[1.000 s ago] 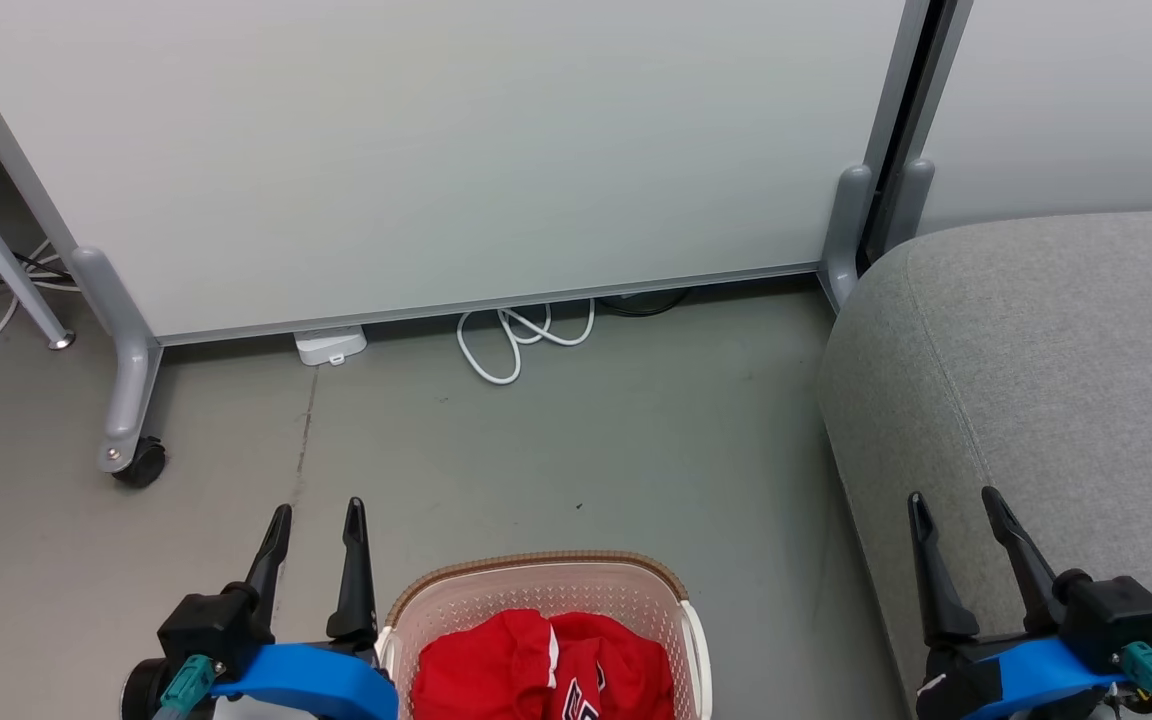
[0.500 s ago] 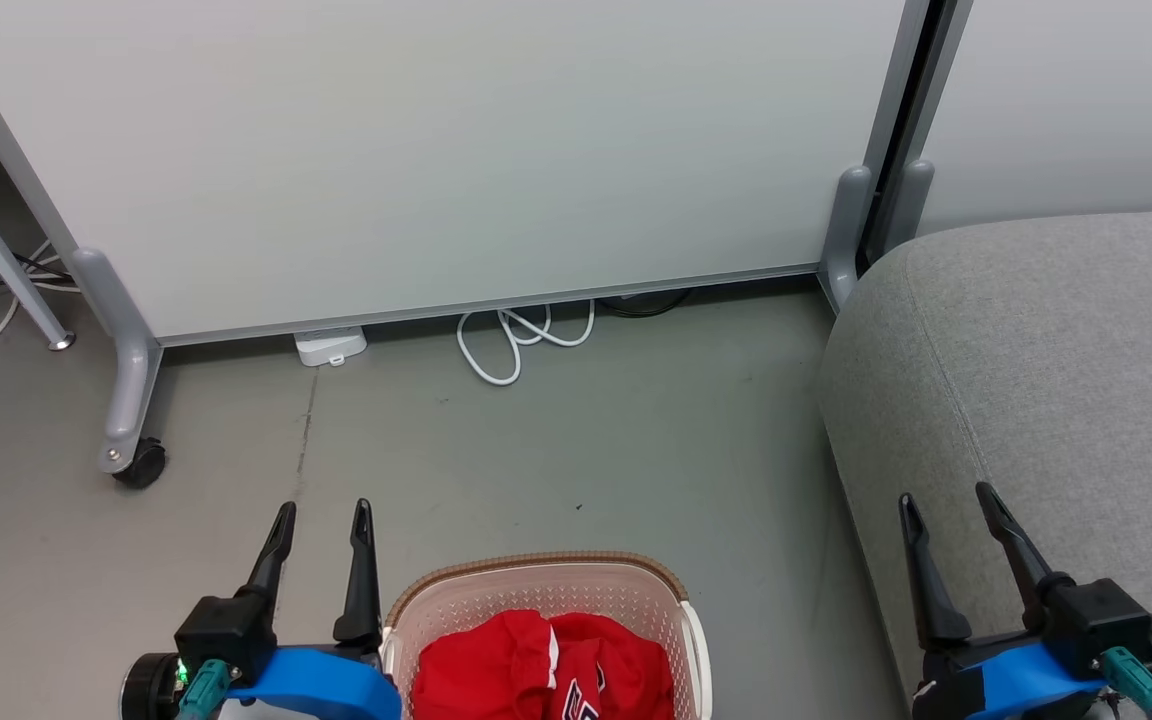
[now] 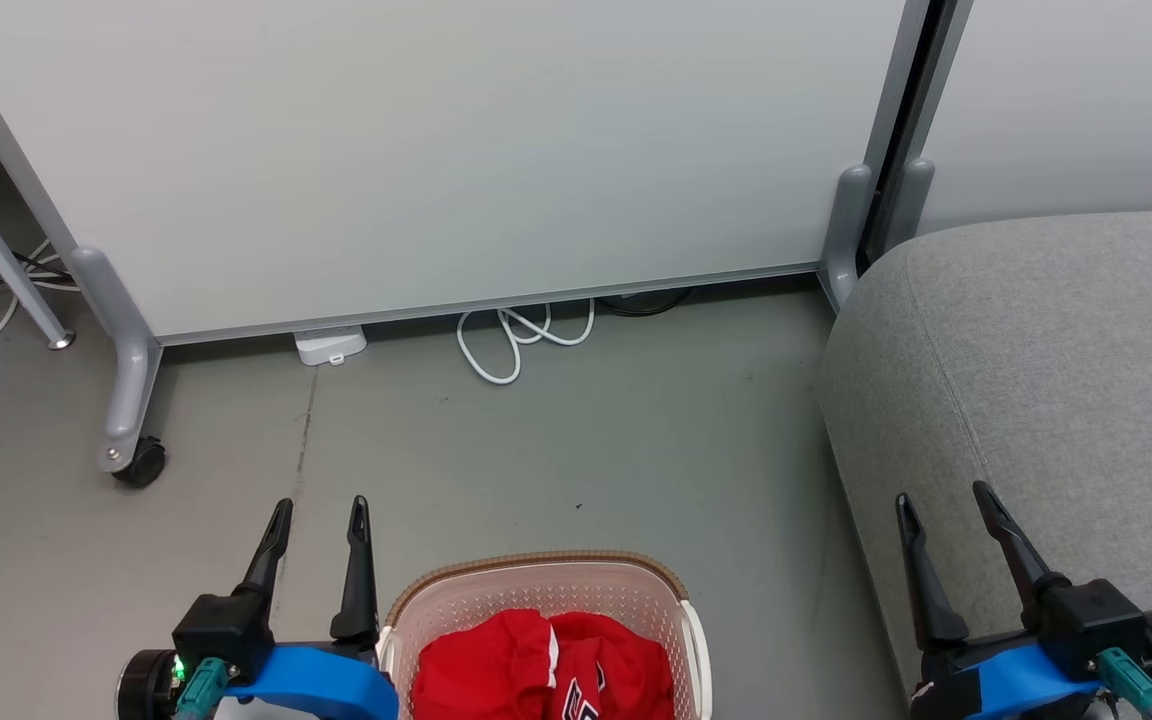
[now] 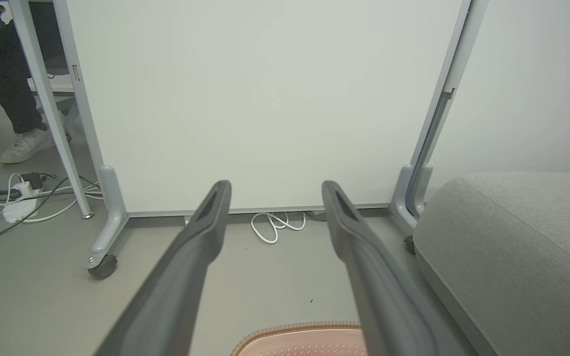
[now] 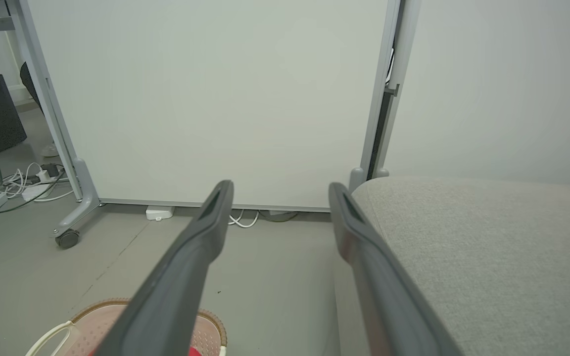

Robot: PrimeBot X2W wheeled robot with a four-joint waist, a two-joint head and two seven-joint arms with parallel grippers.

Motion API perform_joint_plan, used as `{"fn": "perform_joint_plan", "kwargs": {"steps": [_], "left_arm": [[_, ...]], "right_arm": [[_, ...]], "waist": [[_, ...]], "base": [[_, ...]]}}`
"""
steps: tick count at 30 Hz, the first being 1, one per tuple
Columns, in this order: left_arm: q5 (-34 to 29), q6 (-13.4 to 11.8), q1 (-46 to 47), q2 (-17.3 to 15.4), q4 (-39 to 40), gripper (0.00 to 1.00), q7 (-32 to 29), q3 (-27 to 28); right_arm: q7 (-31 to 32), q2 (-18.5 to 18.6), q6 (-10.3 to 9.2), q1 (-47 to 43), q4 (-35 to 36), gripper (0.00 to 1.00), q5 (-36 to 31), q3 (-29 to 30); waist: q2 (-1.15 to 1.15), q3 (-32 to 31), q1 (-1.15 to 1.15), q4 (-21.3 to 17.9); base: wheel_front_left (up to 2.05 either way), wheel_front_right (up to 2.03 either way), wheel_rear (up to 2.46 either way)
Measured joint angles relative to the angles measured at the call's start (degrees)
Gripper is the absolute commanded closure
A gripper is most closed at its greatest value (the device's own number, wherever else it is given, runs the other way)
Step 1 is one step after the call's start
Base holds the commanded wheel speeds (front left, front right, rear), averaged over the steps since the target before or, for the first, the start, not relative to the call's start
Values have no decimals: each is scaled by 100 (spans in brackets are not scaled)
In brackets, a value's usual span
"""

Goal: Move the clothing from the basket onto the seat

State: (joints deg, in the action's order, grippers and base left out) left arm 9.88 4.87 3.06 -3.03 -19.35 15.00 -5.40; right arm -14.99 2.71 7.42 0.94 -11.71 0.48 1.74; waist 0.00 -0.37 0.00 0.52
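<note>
Beyond basket (image 3: 546,566): cable (image 3: 526,335), wheeled partition (image 3: 436,150)

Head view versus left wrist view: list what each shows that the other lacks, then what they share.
Head view's extras: the red clothing lying in the basket, and the right gripper, open, by the couch. Left wrist view's extras: a person's dark trouser leg and white shoe beyond the panel's frame. Shared: the basket's brown rim, the grey couch, the white wheeled panel, the coiled white cable, and the open left gripper.
</note>
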Motion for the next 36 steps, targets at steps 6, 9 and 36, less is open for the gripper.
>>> {"fn": "perform_joint_plan", "kwargs": {"steps": [6,9,36], "left_arm": [[-15,20,-2,3,-22,0,0,2],[-15,20,-32,4,-77,0,1,24],[222,155,1825,-564,-2917,0,-783,8]], "right_arm": [[0,0,0,0,0,0,8,-38],[0,1,0,4,2,0,11,-123],[-5,16,5,1056,604,0,617,-881]], "waist": [[0,24,0,-34],[0,55,0,-109],[0,2499,1,-1864]], "base": [[0,0,0],[0,0,0],[0,0,0]]}}
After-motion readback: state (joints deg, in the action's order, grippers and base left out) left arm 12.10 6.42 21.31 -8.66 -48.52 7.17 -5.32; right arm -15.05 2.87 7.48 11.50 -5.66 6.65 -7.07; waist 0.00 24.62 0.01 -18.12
